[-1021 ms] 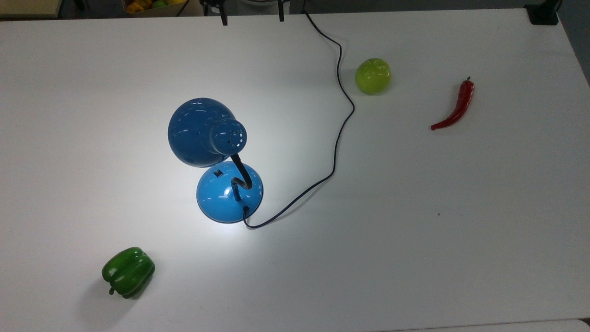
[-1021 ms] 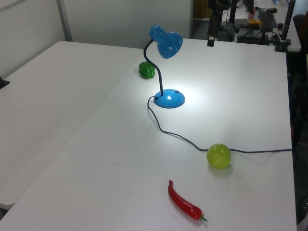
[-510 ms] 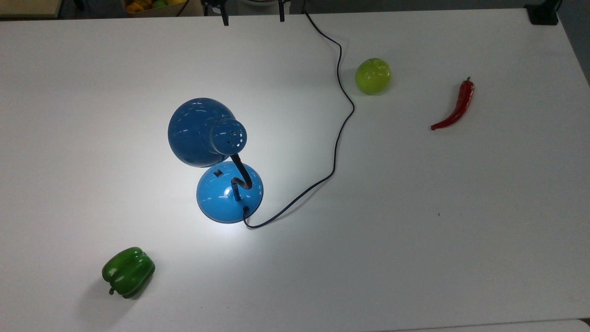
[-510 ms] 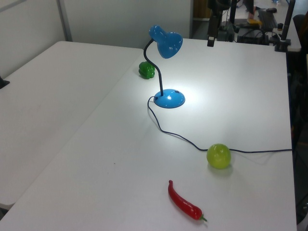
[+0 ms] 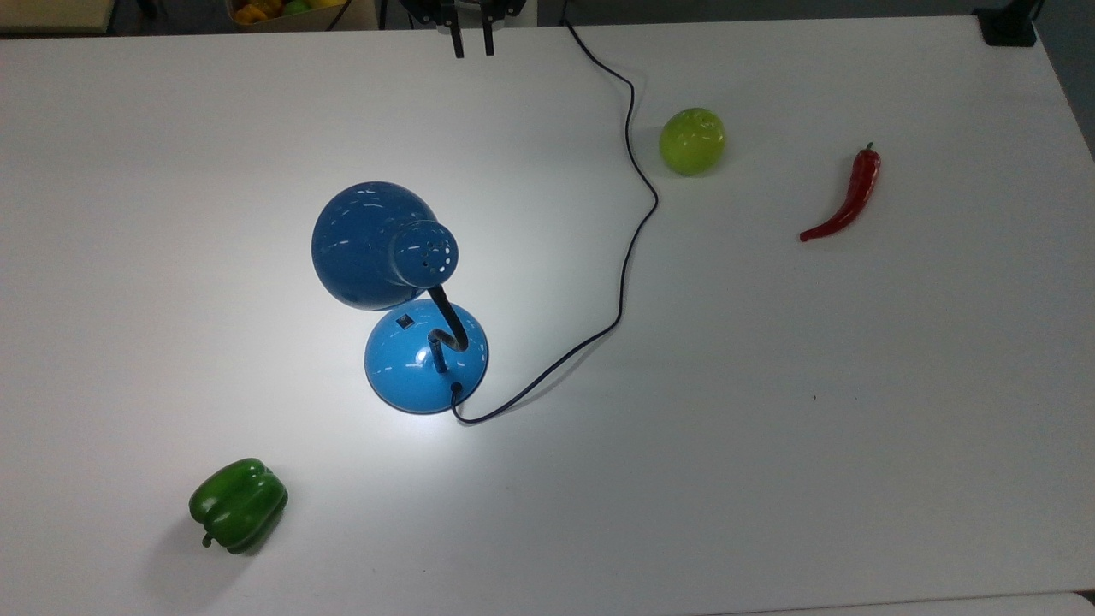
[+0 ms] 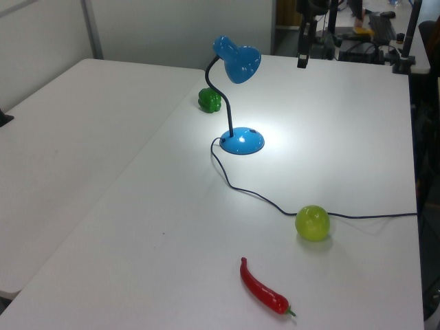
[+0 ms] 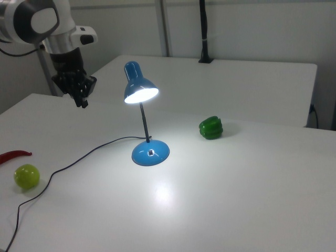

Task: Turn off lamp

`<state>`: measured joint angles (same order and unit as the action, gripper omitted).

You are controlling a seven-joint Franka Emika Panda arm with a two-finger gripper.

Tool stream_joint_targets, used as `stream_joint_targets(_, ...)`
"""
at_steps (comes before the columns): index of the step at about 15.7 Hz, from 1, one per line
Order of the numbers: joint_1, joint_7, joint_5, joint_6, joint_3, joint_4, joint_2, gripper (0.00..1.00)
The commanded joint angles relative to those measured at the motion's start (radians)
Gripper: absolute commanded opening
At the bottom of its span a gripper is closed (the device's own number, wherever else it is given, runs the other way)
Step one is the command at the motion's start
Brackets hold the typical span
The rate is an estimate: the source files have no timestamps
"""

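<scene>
The glossy blue dome-shaded desk lamp (image 7: 143,117) glows; its base switch (image 7: 151,153) faces open table; the black two-finger gripper (image 5: 472,44), still closing and empty, hangs well beyond the lamp, presumably poised to press

On your white table (image 5: 855,428) you have three loose items. Green bell pepper (image 5: 238,504): lying near the top view's lower left corner of the table. Lime-green round fruit (image 5: 692,141): toward the top view's upper edge, right of centre. Red chili pepper (image 5: 845,203): lying flat near the top view's right edge, well apart from the fruit, stem toward the upper edge.
</scene>
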<state>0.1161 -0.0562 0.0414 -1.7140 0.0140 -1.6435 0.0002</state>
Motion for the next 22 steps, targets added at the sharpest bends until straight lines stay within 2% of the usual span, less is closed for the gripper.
stream_joint_targets(1, 0.014, -0.022, 0.001, -0.018, 0.012, -0.027, -0.012, 0.0)
stream_joint_targets(9, 0.016, -0.004, 0.006, -0.003, 0.009, -0.053, -0.016, 0.0)
stream_joint_targets(16, -0.013, -0.005, -0.012, -0.022, 0.011, -0.171, -0.019, 0.0)
stream_joint_targets(18, -0.03, -0.014, -0.044, -0.074, 0.012, -0.22, -0.022, 0.0)
stream_joint_targets(22, -0.065, -0.027, -0.064, -0.182, 0.027, -0.324, -0.023, 0.0)
